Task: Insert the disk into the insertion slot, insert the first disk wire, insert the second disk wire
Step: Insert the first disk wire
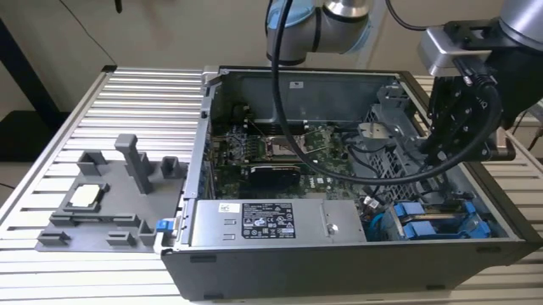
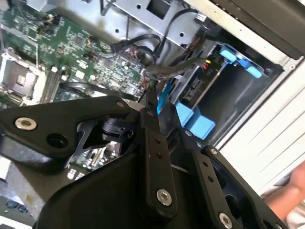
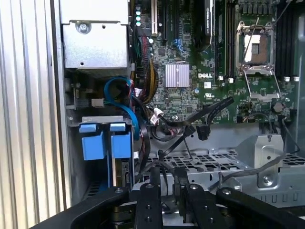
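The exterior view gave me the open computer case [image 1: 339, 270] on the ribbed tabletop [image 1: 144, 95], with a grey fixture [image 1: 110, 190] beside it. The power supply [image 1: 280, 222] carried a white printed label. In the first wrist view, the pincer [image 3: 167, 174] hung over black cables [image 3: 190, 121] near the motherboard [image 3: 190, 90]. I could not tell whether it was apart or together. The disk [image 3: 120, 145] sat in the insertion slot [image 3: 102, 119] at the case's corner.

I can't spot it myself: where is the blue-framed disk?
On the exterior view's right, the disk sits in the case's near corner, beside the silver power box.
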Tool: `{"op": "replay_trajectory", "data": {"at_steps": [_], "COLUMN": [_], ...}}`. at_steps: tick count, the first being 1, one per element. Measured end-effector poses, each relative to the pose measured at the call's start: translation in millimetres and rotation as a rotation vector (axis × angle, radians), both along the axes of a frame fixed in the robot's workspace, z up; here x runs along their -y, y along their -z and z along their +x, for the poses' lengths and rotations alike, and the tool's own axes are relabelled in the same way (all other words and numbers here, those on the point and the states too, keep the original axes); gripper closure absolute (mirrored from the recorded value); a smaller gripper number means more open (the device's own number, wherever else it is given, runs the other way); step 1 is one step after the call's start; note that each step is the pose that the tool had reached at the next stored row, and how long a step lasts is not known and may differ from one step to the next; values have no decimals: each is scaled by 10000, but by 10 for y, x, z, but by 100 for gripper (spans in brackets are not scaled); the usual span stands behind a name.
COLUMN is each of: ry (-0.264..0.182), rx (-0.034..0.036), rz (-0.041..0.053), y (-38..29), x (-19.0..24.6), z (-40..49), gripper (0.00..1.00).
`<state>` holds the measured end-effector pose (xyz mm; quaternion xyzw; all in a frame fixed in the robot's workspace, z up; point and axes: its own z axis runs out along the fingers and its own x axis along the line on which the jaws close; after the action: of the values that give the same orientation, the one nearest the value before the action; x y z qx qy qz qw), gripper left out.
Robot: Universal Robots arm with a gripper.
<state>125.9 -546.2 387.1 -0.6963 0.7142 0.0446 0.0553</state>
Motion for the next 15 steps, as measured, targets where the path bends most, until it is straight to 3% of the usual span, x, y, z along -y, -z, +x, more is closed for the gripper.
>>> {"op": "replay_trajectory", "data": {"at_steps": [1, 2, 7, 11, 15], "ry": [-78, -195, -740, -743, -742], "rx": [0, -2, -6, 2, 0], "rz": [165, 222, 230, 231, 233], "y": [1, 3, 20, 31, 37], "x": [0, 1, -9, -65, -171], "z": [-2, -3, -40, -128, -173], "gripper": [73, 73, 73, 73, 73]}}
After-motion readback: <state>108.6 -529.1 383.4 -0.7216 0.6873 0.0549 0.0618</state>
